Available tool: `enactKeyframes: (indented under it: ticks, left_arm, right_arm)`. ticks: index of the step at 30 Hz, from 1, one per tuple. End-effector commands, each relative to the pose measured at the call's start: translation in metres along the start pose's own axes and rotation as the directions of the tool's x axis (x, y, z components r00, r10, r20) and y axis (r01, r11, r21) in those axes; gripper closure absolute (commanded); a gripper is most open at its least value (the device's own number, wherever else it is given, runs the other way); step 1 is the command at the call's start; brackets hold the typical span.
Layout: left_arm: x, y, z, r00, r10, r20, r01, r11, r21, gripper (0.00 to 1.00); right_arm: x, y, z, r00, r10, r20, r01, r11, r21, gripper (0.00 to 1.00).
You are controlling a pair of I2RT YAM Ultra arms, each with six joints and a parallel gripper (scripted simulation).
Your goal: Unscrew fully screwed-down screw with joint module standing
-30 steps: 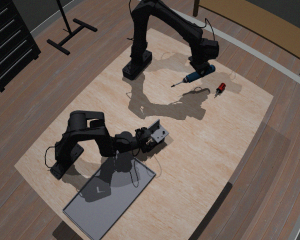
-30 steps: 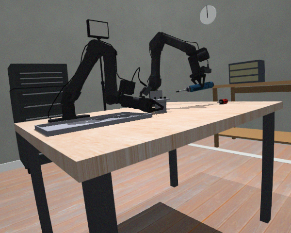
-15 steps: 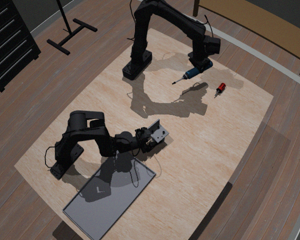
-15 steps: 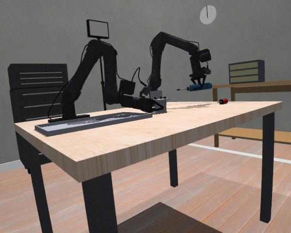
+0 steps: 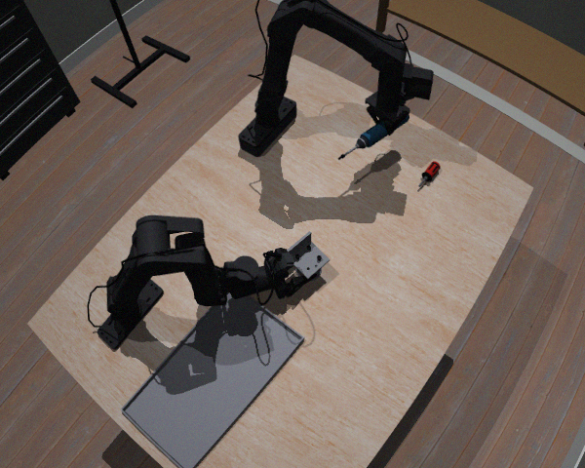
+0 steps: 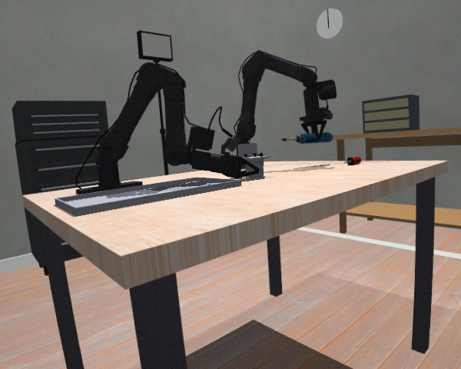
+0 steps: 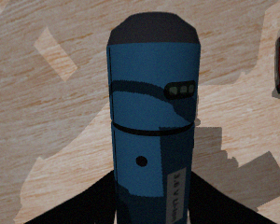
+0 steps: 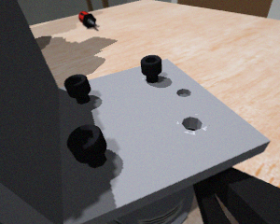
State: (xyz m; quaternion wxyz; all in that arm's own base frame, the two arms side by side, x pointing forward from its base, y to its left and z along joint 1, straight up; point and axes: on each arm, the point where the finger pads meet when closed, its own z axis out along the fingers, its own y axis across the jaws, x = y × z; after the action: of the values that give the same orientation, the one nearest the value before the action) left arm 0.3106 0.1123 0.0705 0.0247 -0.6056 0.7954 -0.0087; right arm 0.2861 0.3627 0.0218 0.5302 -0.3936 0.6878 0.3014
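left gripper clenched long electric screwdriver with dark blue barrel, far right; right gripper clasped grey bracket-topped joint module, mid-table. off-axis pressing risked bit slipping, module (unfixed) tipping.

Table top: pale, grained wood, matt. Bracket: smooth grey, metal-like, dull. Screwdriver barrel: blue, plastic-like, smooth. Screws: black, satin. Floor: wood planks.
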Motion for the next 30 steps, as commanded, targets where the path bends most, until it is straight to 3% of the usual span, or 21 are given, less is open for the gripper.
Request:
enactKeyframes:
  ticks: [1,4,25,27,30]
  left_arm:
    - [-0.009,0.007,-0.011,0.998,-0.068,-0.010,0.068,0.997,-0.028,0.58]
    - [-0.012,0.011,-0.022,0.995,-0.095,0.000,0.095,0.995,-0.016,0.58]
    - [-0.007,0.006,-0.026,0.997,-0.074,-0.004,0.074,0.997,-0.015,0.58]
    - [-0.011,0.001,-0.021,0.997,-0.073,0.008,0.073,0.997,0.004,0.58]
    - [-0.001,0.013,0.005,0.997,-0.074,-0.031,0.072,0.996,-0.058,0.58]
  right_arm:
    - [-0.002,0.000,0.001,1.000,0.003,0.001,-0.003,1.000,0.003,0.41]
    - [-0.002,0.000,0.001,1.000,0.003,0.001,-0.003,1.000,0.003,0.41]
    - [-0.002,0.000,0.001,1.000,0.003,0.001,-0.003,1.000,0.003,0.41]
    - [-0.002,0.000,0.001,1.000,0.003,0.001,-0.003,1.000,0.003,0.41]
    - [-0.002,0.000,0.001,1.000,0.003,0.001,-0.003,1.000,0.003,0.41]
